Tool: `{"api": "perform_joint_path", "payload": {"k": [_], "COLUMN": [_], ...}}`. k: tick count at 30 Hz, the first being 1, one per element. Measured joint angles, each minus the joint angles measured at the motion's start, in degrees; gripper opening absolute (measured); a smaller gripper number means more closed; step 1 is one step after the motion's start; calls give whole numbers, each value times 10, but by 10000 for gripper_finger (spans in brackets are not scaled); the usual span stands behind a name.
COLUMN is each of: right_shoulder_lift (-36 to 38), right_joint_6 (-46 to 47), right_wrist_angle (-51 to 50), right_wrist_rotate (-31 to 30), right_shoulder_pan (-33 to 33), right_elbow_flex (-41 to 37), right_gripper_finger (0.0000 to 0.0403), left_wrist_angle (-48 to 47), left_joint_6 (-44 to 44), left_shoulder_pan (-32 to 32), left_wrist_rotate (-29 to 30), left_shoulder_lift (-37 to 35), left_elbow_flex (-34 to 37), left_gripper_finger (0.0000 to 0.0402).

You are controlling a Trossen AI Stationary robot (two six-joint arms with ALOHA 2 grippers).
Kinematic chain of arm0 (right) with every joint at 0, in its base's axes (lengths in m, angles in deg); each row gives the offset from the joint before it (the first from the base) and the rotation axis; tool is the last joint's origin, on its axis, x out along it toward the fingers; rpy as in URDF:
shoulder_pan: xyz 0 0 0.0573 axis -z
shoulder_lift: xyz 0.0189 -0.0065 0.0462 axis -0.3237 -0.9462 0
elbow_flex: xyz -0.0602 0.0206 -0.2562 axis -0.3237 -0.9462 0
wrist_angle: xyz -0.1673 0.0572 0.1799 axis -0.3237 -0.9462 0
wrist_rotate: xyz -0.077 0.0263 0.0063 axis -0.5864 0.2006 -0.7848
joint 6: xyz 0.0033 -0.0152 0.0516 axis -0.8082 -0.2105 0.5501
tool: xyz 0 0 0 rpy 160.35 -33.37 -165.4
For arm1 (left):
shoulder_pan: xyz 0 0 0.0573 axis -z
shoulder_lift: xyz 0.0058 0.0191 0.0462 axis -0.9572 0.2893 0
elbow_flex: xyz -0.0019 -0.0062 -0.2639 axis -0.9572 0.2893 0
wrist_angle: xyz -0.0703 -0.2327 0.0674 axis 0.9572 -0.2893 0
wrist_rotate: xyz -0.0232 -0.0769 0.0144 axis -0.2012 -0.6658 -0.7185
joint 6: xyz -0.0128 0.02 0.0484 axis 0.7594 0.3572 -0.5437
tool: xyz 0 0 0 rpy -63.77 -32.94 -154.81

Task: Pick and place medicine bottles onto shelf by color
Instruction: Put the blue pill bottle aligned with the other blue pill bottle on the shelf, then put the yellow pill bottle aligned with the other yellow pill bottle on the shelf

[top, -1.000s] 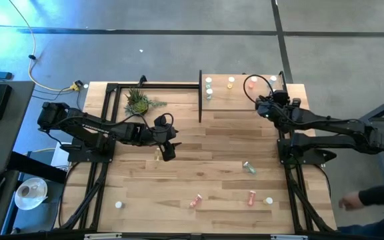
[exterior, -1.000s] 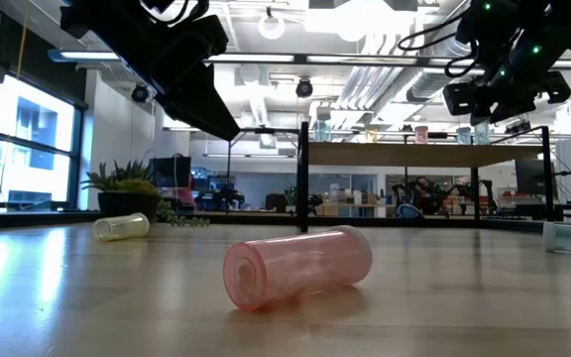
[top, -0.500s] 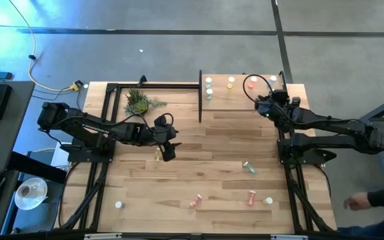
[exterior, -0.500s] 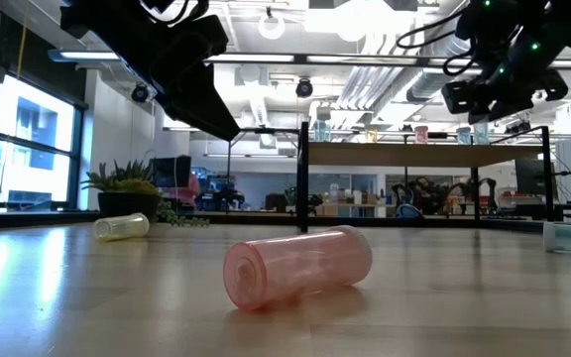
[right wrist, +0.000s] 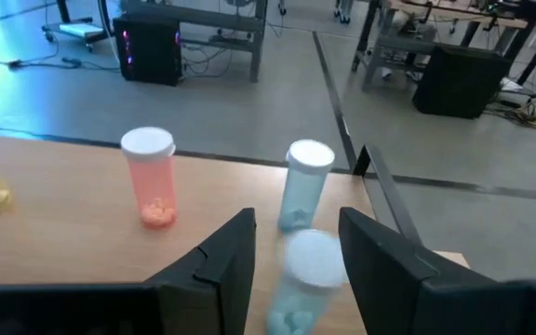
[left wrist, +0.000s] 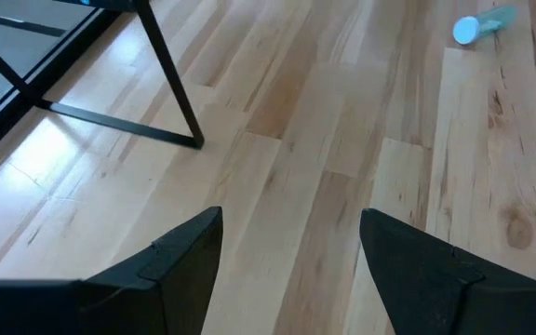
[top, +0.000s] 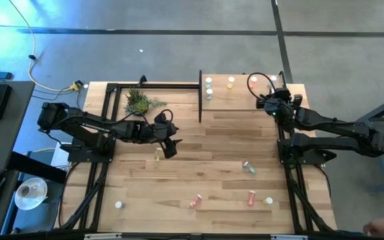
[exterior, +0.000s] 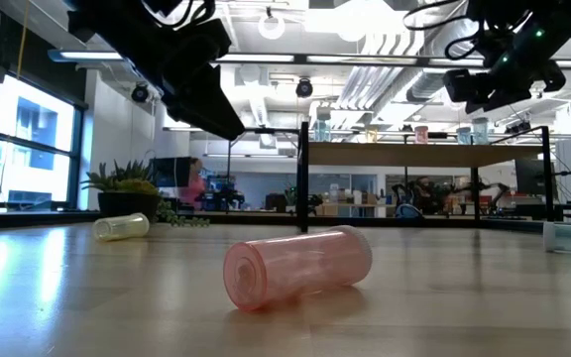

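The right gripper point(top: 264, 101) hangs over the far right end of the shelf point(top: 239, 100), a small wooden board on a black frame at the back of the table point(top: 212, 180). Its wrist view shows a teal bottle point(right wrist: 301, 284) with a white cap between its two dark fingers point(right wrist: 226, 265), the jaws part open and not gripping it. Just beyond stand another teal bottle point(right wrist: 303, 186) and an orange-red bottle point(right wrist: 152, 191), both upright on the shelf (a yellow one shows only at that picture's edge). Farther along the shelf, toward its inner end, stand a yellow bottle point(top: 231, 83) and a couple of pale ones point(top: 209, 87).

The left gripper point(top: 169, 148) hovers above the middle of the table with its jaws released and nothing between them; bare planks show between its fingers point(left wrist: 184, 261). A yellow bottle point(top: 157, 155) lies on the table just beside it.

More bottles lie scattered on the near half of the table: a teal one point(top: 249, 167), two orange-red ones point(top: 196, 200) point(top: 251, 197), and two white ones point(top: 119, 205) point(top: 269, 200). A potted plant point(top: 139, 101) stands at the back left.
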State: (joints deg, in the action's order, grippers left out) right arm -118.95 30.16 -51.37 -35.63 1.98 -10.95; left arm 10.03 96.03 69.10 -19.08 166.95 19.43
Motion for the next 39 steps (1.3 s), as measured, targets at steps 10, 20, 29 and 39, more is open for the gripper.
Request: {"api": "perform_joint_path", "payload": {"k": [10, 20, 29, 39], "right_shoulder_lift": [23, 34, 34, 30], "right_joint_6": [-39, -190, -220, -195], "right_wrist_angle": [26, 165, 182, 183], "right_wrist_rotate": [2, 72, 67, 101], "right_shoulder_pan": [0, -17, -105, -230], "right_elbow_flex": [0, 0, 0, 0], "right_gripper_finger": [147, 147, 147, 147], "left_wrist_angle": [-11, -70, -108, -202], "left_joint_6": [-2, 33, 83, 190], "left_shoulder_pan": [-1, -1, 0, 28], "left_wrist_rotate": [-7, -20, -74, -88], "left_shoulder_lift": [0, -16, -55, -70], "left_elbow_flex": [0, 0, 0, 0], "left_gripper_finger": [243, 243, 243, 243]}}
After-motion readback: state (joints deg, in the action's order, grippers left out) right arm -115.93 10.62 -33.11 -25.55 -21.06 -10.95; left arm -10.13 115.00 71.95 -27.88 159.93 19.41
